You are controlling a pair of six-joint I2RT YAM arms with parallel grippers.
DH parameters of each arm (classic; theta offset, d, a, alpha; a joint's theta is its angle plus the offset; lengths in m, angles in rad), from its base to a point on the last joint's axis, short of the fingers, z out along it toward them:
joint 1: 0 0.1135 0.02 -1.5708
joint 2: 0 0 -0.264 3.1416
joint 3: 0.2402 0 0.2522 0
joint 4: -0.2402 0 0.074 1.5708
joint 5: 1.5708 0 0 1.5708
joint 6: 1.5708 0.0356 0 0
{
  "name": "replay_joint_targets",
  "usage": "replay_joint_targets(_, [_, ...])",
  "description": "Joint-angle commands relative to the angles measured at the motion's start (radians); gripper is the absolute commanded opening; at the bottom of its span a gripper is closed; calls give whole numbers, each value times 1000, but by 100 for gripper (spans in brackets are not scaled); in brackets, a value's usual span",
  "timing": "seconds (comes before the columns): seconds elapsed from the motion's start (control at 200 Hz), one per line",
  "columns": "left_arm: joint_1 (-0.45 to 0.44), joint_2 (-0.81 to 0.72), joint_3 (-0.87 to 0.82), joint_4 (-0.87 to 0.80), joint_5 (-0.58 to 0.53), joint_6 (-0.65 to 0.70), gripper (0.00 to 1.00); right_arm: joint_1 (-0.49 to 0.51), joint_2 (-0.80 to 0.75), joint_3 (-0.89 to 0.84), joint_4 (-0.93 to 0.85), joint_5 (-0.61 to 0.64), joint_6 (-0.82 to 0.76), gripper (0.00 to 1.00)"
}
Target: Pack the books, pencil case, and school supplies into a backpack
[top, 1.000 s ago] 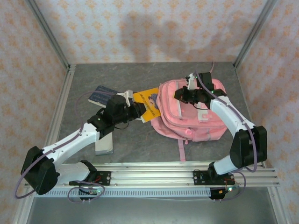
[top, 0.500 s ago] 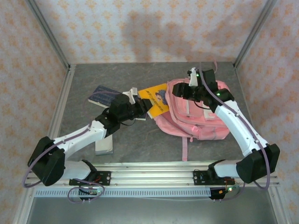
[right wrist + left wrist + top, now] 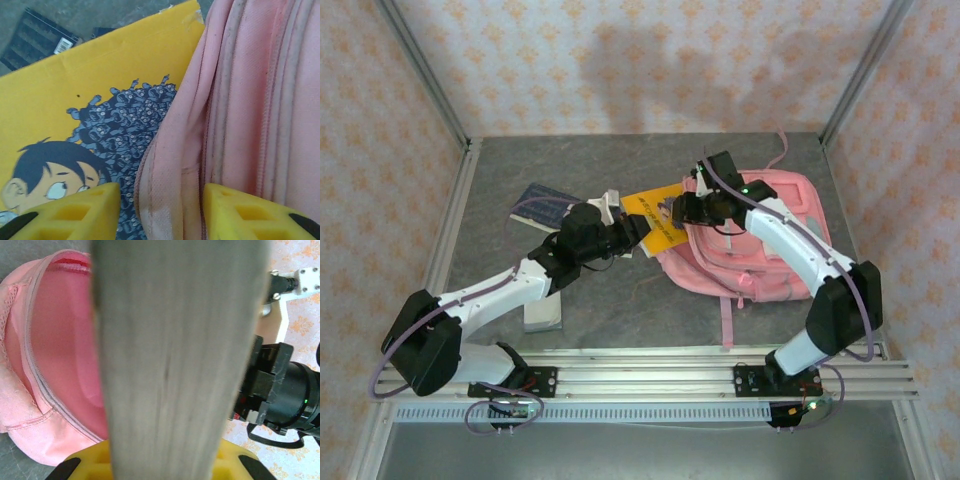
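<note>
The pink backpack lies at the right of the table, its mouth toward the left. My left gripper is shut on the yellow book with the cartoon cover, holding it at the backpack's mouth. In the left wrist view the book's grey page edge runs up from between the fingers of the left gripper, with the backpack's pink inside to the left. My right gripper is open, its fingers astride a fold of the backpack's rim, over the yellow book.
A dark navy book lies at the back left, also seen in the right wrist view. A pale grey-blue book lies under the left arm near the front rail. The right arm's black wrist is close beside the held book. Metal frame posts border the table.
The right gripper let go of the backpack's top, opened and moved left to the rim by the book. The backpack sank flatter and shifted right. The left gripper carried the yellow book slightly right.
</note>
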Motion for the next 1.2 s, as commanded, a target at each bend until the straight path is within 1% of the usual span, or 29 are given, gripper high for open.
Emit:
replay_joint_targets(0.0, [-14, -17, 27, 178, 55, 1, 0, 4, 12, 26, -33, 96, -17, 30])
replay_joint_targets(0.07, [-14, -14, 28, 181, 57, 1, 0, 5, 13, 25, -33, 101, -20, 11])
replay_joint_targets(0.13, [-14, -13, 30, 180, 57, 4, 0, 5, 10, 30, -37, 112, -27, 0])
replay_joint_targets(0.245, [-14, -17, 35, 140, 53, 30, 0, 4, -6, 63, -57, 125, -44, 0])
replay_joint_targets(0.335, [-12, -28, 55, 17, 15, 79, 0, 5, -41, 107, -82, 99, -68, 0])
replay_joint_targets(0.425, [-12, -33, 69, -79, -22, 125, 0, 3, -68, 187, -146, 67, -113, 0])
replay_joint_targets(0.495, [-12, -26, 84, -117, -20, 147, 0, 3, -88, 251, -203, 73, -136, 0])
replay_joint_targets(0.595, [-10, -10, 92, -149, -26, 156, 0, -7, -132, 299, -239, 83, -145, 0])
replay_joint_targets(0.681, [-10, 13, 99, -142, -12, 156, 0, -26, -172, 307, -237, 62, -144, 0])
replay_joint_targets(0.791, [-10, 43, 112, -109, 23, 141, 0, -59, -206, 302, -230, 1, -146, 0])
replay_joint_targets(0.976, [-10, 39, 128, -60, 72, 120, 0, -98, -260, 266, -199, -80, -164, 0])
replay_joint_targets(1.091, [-11, 33, 131, 0, 113, 83, 0, -120, -291, 232, -164, -138, -162, 0])
replay_joint_targets(1.196, [-15, 45, 141, 60, 147, 41, 0, -128, -305, 215, -144, -165, -150, 0])
